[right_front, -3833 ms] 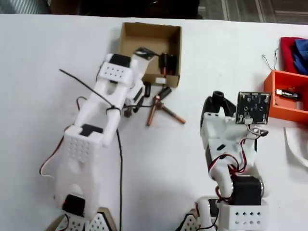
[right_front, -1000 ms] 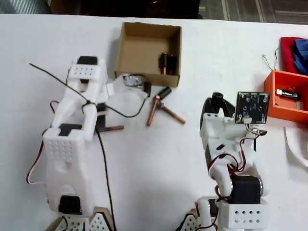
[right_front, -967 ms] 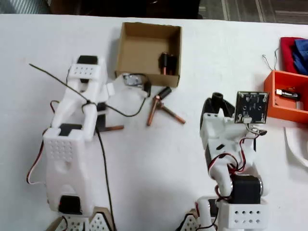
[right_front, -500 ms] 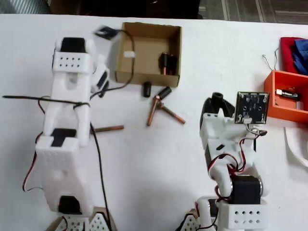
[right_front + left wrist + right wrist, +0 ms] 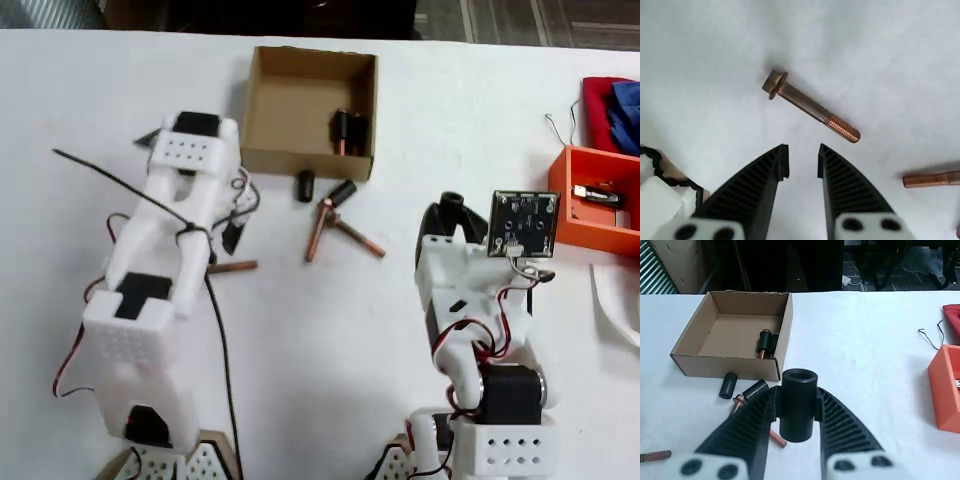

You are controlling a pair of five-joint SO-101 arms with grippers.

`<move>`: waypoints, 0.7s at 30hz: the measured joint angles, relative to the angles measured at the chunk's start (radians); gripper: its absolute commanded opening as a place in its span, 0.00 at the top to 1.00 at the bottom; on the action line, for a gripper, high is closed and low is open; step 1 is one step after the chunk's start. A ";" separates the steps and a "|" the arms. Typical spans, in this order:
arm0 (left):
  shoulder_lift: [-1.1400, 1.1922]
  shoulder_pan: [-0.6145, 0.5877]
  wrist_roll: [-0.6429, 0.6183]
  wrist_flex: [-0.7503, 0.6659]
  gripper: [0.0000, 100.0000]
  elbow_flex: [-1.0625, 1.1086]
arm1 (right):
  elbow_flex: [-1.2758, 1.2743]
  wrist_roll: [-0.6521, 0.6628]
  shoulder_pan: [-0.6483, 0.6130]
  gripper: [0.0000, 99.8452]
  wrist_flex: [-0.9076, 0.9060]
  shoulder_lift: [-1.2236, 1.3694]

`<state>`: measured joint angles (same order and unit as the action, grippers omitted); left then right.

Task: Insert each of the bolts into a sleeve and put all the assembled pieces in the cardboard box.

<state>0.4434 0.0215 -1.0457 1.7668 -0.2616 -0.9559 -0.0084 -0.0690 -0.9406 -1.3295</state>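
My left gripper (image 5: 802,161) is open just short of a lone copper bolt (image 5: 810,106) that lies flat on the white table. From above, this gripper (image 5: 232,235) sits right by that bolt (image 5: 230,267). My right gripper (image 5: 797,396) is shut on an upright black sleeve (image 5: 798,415), held above the table at the right (image 5: 454,200). The cardboard box (image 5: 290,110) holds two assembled pieces (image 5: 345,130). Two loose sleeves (image 5: 305,185) (image 5: 343,192) and two crossed bolts (image 5: 320,230) (image 5: 358,237) lie in front of the box.
An orange tray (image 5: 590,215) and a red cloth (image 5: 605,100) sit at the right edge. A black cable (image 5: 225,350) trails along the left arm. Bare white table lies between the two arms.
The left arm swung up beside the box's left wall half a second ago, then came back down to the lone bolt. The right arm kept still, holding its sleeve.
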 measured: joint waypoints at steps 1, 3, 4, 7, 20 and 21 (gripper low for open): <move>0.000 0.002 -0.012 0.000 0.77 0.008 | 0.000 0.000 0.000 0.98 0.000 0.000; 0.000 0.003 -0.025 0.000 0.70 0.029 | 0.000 0.000 0.000 0.98 0.000 0.000; 0.000 0.003 -0.026 0.000 0.68 0.046 | 0.000 0.000 0.000 0.98 0.000 0.000; 0.000 0.002 -0.031 0.000 0.65 0.094 | 0.000 0.000 0.000 0.98 0.000 0.000; 0.000 -0.100 -0.107 -0.072 0.65 0.161 | 0.000 0.000 0.000 0.98 0.000 0.000; 0.000 -0.121 -0.107 -0.095 0.65 0.183 | 0.000 0.000 0.000 0.98 0.000 0.000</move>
<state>0.4434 -0.0997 -1.1531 1.6717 -0.0790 -0.9559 -0.0084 -0.0690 -0.9406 -1.3295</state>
